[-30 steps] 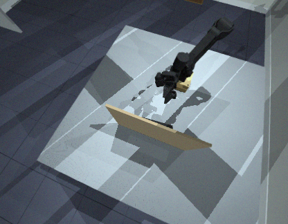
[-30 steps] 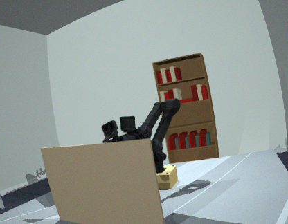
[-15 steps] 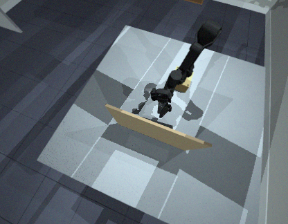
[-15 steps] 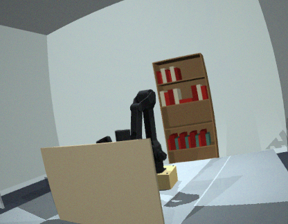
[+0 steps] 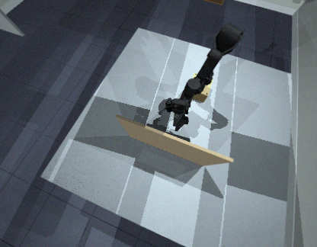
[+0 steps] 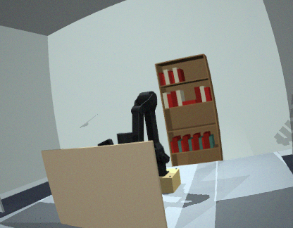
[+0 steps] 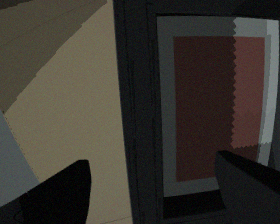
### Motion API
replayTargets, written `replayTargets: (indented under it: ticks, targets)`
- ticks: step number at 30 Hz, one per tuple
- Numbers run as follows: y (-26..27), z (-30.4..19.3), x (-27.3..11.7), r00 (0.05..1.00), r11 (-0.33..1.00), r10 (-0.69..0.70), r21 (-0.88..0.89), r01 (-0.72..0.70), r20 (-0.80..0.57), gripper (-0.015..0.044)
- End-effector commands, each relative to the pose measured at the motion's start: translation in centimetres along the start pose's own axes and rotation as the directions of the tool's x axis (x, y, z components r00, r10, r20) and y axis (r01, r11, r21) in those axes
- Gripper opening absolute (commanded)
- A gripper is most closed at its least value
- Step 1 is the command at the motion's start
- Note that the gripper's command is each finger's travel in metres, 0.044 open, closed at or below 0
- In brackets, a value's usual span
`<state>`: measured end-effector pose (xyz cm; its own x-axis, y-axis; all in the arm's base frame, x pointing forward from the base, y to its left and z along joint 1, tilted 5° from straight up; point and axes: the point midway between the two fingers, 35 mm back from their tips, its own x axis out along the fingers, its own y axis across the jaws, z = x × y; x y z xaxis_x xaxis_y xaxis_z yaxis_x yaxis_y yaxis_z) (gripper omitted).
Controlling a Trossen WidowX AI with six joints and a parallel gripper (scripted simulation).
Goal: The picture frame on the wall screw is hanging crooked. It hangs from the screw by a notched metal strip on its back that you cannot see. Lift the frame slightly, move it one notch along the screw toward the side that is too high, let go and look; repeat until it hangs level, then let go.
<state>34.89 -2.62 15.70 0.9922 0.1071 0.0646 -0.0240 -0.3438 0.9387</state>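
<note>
Jaws roughly half open and holding nothing, the gripper [image 5: 178, 128] [image 7: 153, 165] nears the frame [image 5: 184, 138] [image 7: 139, 110] on the board [image 5: 169, 145] [image 6: 103, 183] [image 7: 81, 100], apparently lining up; next comes a careful grip, then a slight lift

My wrist view shows a dark red rectangle with a pale grey border inside a near-black picture frame [image 7: 138, 110] at right, a tan panel [image 5: 165, 145] [image 6: 103, 183] [image 7: 76, 95], red, white and teal books [image 6: 191, 142] right of centre in my exterior view
</note>
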Motion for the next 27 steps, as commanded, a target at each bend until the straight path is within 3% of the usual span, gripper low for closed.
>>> replayTargets:
  ticks: [1, 27]
  targets:
    - [0.3, 0.0, 0.5, 1.000, 1.000, 0.010, -0.008, -0.010, 0.001, 0.0260]
    - [0.4, 0.0, 4.0, 1.000, 1.000, 0.012, -0.008, -0.012, 0.000, 0.0260]
